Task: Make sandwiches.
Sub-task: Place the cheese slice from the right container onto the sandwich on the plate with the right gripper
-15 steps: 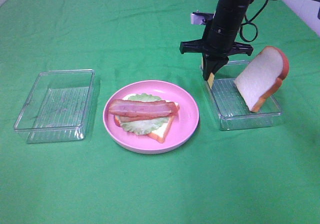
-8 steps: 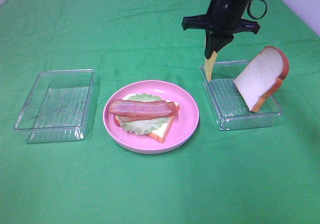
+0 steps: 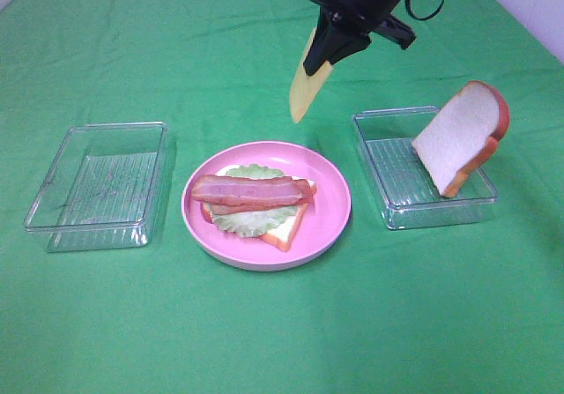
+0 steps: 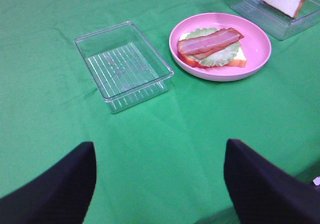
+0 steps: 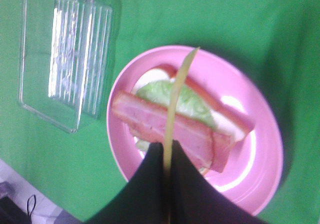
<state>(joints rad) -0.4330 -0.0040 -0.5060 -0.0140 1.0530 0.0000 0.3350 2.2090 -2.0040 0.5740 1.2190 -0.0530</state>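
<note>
Below right gripper [image 3: 333,48], pinched shut on hanging cheese slice [image 3: 304,90]: half-built sandwich [image 3: 256,202] on pink plate [image 3: 330,226], bacon [image 5: 165,129] lying crosswise to cheese edge. Left gripper [image 4: 160,184] open, idle, farther off.

You've got matt green cloth, faintly creased, over the worktop [image 3: 106,323], glossy smooth pink plastic plate [image 3: 330,209], two clear ribbed plastic trays [image 3: 97,182], waxy thin yellow cheese [image 3: 302,94], your matt black right pincer [image 3: 328,52]

Bare green tabletop [image 3: 282,341] at six o'clock. Blocking: pink plate [image 3: 330,222] in the middle, trays at nine [image 3: 97,185] and three [image 3: 423,169].
</note>
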